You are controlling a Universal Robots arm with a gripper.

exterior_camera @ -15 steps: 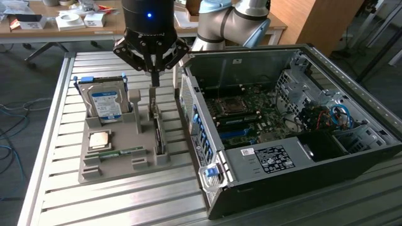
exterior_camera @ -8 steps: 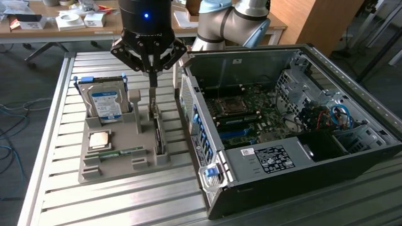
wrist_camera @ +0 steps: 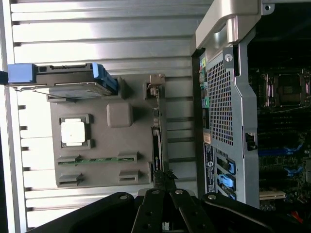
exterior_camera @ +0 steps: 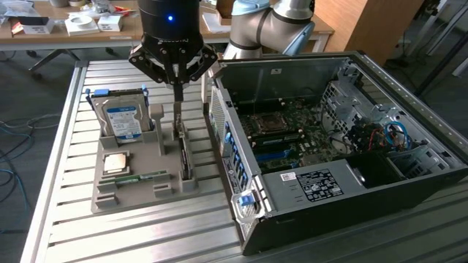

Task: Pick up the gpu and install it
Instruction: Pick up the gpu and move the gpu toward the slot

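Both jaws are pressed together, gripping nothing that I can make out. My gripper (exterior_camera: 177,97) hangs over the tray (exterior_camera: 139,194), above the gpu (exterior_camera: 185,161). The card stands on edge in a tray slot on the side nearest the case (exterior_camera: 307,186), with its bracket (exterior_camera: 177,118) upright at the end farther from the exterior camera. I cannot tell whether the fingertips touch that bracket. The drive (exterior_camera: 123,121) stands in its own slot, toward the exterior view's left.
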